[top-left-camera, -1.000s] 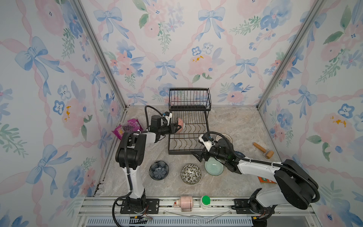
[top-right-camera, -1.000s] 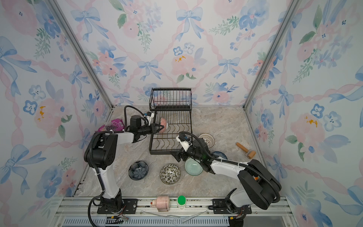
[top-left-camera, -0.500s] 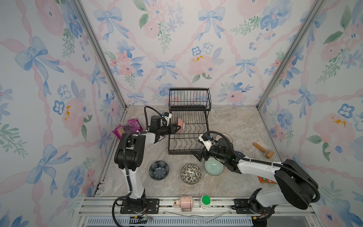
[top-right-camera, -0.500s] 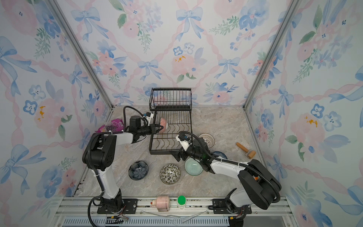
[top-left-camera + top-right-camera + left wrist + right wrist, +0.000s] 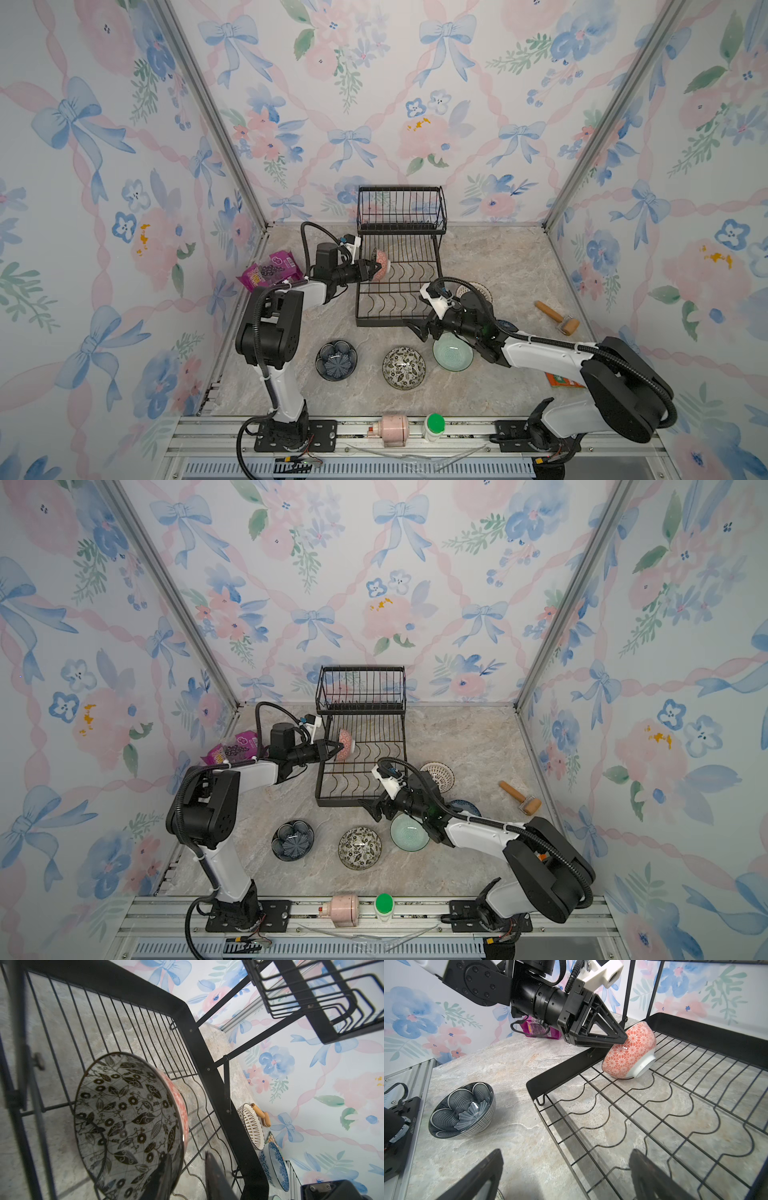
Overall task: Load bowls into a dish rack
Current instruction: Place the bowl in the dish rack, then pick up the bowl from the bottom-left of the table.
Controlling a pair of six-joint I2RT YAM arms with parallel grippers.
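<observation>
A bowl (image 5: 381,266) (image 5: 629,1051), pink-red outside and black-and-cream floral inside (image 5: 124,1115), lies on its side in the lower tier of the black dish rack (image 5: 359,299) (image 5: 560,1068). My left gripper (image 5: 372,270) (image 5: 187,1154) straddles its rim, open: one finger is inside and the other stands clear of the outer wall. My right gripper (image 5: 415,330) (image 5: 566,1153) hangs open and empty over the rack's front corner. On the table sit a dark blue petal bowl (image 5: 336,360), a dark floral bowl (image 5: 404,368) and a mint bowl (image 5: 452,353). A lattice bowl (image 5: 438,775) and a blue floral bowl (image 5: 276,1165) are behind the right arm.
The rack's railed upper basket (image 5: 401,208) stands at the back wall. A purple snack bag (image 5: 270,272) lies left of the rack and a wooden roller (image 5: 555,318) at the right. A pink jar (image 5: 392,428) and a green-capped bottle (image 5: 434,424) rest on the front rail.
The left jaws have parted a little around the bowl's rim. The right arm and all the other bowls hold their places.
</observation>
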